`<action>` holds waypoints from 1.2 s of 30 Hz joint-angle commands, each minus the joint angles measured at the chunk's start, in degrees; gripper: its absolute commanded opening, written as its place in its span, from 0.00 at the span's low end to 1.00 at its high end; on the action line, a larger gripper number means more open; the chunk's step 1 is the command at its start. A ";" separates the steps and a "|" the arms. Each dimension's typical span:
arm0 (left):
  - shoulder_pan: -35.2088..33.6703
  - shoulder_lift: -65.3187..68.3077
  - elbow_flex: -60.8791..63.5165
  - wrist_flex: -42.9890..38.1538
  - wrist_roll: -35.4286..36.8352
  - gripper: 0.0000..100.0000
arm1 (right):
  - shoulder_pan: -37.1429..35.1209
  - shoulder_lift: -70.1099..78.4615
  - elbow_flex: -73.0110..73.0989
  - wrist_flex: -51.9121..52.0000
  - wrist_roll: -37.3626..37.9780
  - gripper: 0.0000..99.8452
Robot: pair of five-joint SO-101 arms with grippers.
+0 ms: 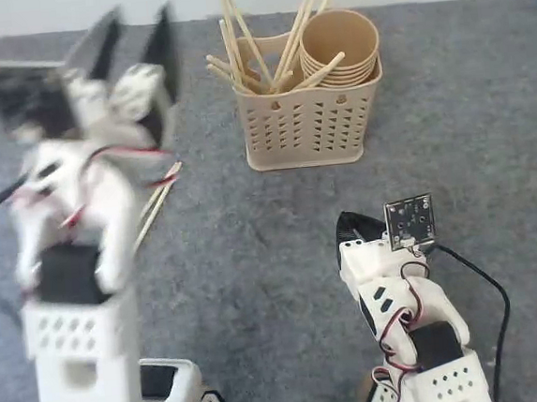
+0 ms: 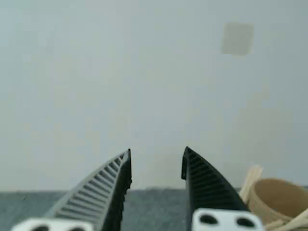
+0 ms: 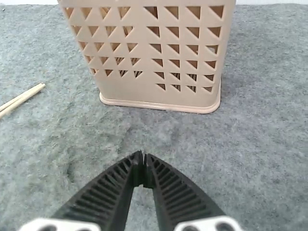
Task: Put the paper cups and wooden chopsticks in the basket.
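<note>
Wooden chopsticks, a few loose pale sticks (image 1: 158, 199), lie flat on the grey felt mat (image 1: 485, 97), down under the left arm's wrist and well below its raised tips. That white arm stands tall, forearm lifted. Its left pincer (image 1: 138, 32) is held high off the mat with its two black ribbed fingers partly open and nothing between them. From its own wrist camera the left pincer (image 2: 157, 159) points at the pale wall (image 2: 120, 72), the rim of a cup showing off to one side.

Ahead of the right pincer stands the beige perforated plastic basket (image 1: 309, 127), upright on the felt. It holds a nested stack of brown paper cups (image 1: 341, 37), and beside that a bundle of wooden sticks (image 1: 253, 50) stands fanned out, one leaning across the cups.

The right arm is folded low. The right pincer (image 3: 143, 161) is near the mat, its fingers pressed together and gripping nothing, and it aims at the basket's (image 3: 159, 53) wall, well short of it.
</note>
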 commanded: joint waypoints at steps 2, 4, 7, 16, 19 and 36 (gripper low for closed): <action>-8.26 -2.64 2.42 14.42 -0.26 0.17 | 1.01 -1.01 1.05 0.22 0.88 0.01; -10.46 -2.64 6.73 15.30 -3.96 0.17 | 1.01 -1.01 1.05 0.22 0.88 0.01; -13.19 -2.64 14.20 14.15 -10.37 0.17 | 1.01 -1.01 1.05 0.22 0.88 0.01; -18.37 -2.55 37.14 -0.44 -20.22 0.17 | 0.92 -1.01 1.05 0.22 0.88 0.01; -18.55 -2.37 39.78 -1.67 -20.84 0.17 | 0.84 -1.10 1.05 0.92 0.88 0.01; -18.55 43.34 17.54 -5.27 -26.90 0.17 | 0.84 -1.10 1.05 1.19 0.88 0.01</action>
